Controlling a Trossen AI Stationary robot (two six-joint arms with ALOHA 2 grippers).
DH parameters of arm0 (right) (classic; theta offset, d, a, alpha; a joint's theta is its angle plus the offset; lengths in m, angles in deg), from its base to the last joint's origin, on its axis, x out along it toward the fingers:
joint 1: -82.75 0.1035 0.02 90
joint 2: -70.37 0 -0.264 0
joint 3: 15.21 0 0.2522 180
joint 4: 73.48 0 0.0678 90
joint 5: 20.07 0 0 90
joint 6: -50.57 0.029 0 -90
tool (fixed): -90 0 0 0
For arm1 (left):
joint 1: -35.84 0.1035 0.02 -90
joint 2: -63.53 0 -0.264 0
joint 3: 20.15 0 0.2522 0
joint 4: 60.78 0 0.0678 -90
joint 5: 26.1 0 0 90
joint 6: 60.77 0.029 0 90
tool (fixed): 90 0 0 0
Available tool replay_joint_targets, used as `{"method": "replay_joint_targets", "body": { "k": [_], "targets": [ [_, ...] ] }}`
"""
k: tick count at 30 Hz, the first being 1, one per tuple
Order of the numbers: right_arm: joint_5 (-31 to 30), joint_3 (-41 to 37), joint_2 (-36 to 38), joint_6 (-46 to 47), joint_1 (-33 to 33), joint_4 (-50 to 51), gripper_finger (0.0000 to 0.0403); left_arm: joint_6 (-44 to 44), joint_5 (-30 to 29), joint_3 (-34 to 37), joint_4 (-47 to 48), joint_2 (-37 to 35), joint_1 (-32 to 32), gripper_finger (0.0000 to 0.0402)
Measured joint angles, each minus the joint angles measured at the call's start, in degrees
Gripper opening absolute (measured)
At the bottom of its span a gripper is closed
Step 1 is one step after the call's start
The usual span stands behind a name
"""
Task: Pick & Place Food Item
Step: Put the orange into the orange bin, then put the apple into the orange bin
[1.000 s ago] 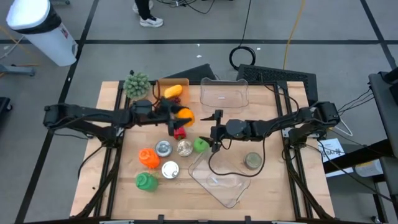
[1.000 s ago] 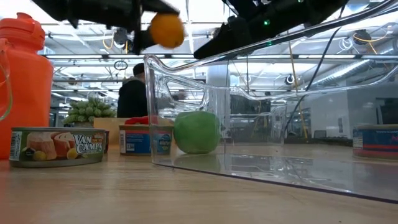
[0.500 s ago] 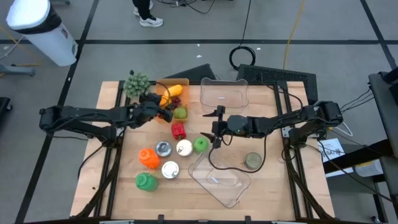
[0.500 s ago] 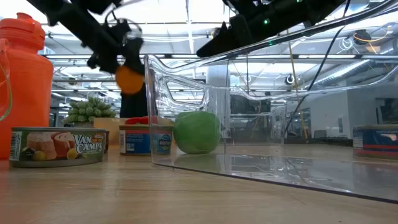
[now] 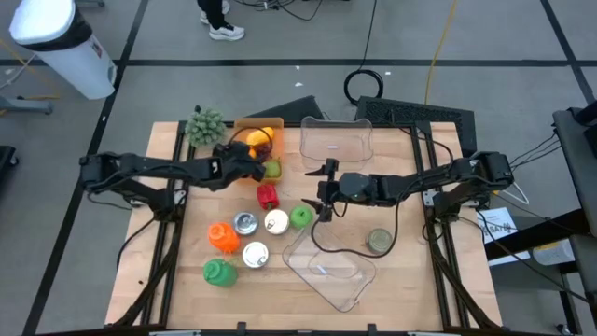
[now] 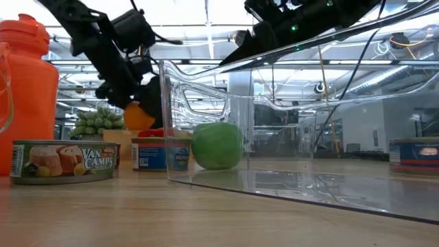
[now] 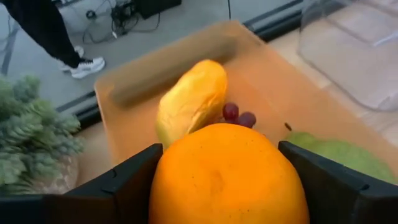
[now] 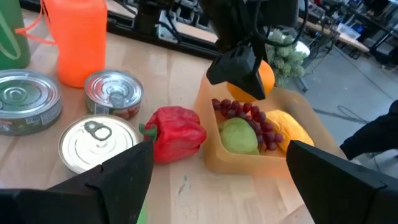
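We carry the orange (image 7: 227, 177) over the tan tray (image 8: 311, 158).
The left gripper (image 5: 250, 157) pinches its round, smooth, probably light sides; the right gripper (image 5: 324, 193) waits spread mid-surface.

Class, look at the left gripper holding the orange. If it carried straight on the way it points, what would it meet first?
Probably the yellow fruit in the tan tray, just ahead of the left gripper and its orange; depth is uncertain.

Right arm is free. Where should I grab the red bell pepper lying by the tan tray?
Take the red bell pepper across its wide body, coming straight down from above. It lies on its side with the green stem sticking out sideways, so set the fingers on the rounded flanks. The tan tray sits close on one side.
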Motion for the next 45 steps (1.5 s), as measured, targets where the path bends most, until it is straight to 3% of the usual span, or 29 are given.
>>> {"method": "replay_joint_targets", "body": {
  "k": [10, 19, 27, 30, 33, 38, 41, 45],
  "targets": [
    [1.4, 0.0, 0.0, 0.4, 0.0, 0.3, 0.0345, -3.0, 6.3, 0.0, -0.4, 3.8, 2.9, 0.0380],
    [1.4, 0.0, 0.0, 1.5, 0.0, 0.3, 0.0345, -2.7, 6.3, 0.0, -2.1, 3.6, 3.1, 0.0393],
    [1.8, 0.0, 0.0, 4.7, -0.7, 1.3, 0.0345, 0.6, 9.9, 0.0, -3.2, -6.0, 3.0, 0.0394],
    [6.5, 0.9, 0.0, 8.0, -2.1, 5.1, 0.0345, 3.4, 11.5, -0.1, -4.8, -11.3, 2.0, 0.0394],
    [12.3, 5.1, 0.0, 12.9, -4.1, 15.0, 0.0345, 8.3, 13.8, 2.4, -12.1, -15.4, 0.2, 0.0395],
    [14.7, 11.0, -3.2, 14.1, -5.7, 25.2, 0.0345, 11.4, 22.7, 12.1, -31.6, -19.3, -0.5, 0.0395],
    [18.6, 12.9, -5.8, 12.0, -5.6, 23.8, 0.0345, 10.1, 24.0, 16.9, -38.9, -20.2, -0.4, 0.0395],
    [22.1, 12.9, -9.3, 10.0, -5.0, 22.9, 0.0345, 6.0, 24.0, 19.0, -40.5, -20.3, -0.4, 0.0395]
  ]
}}
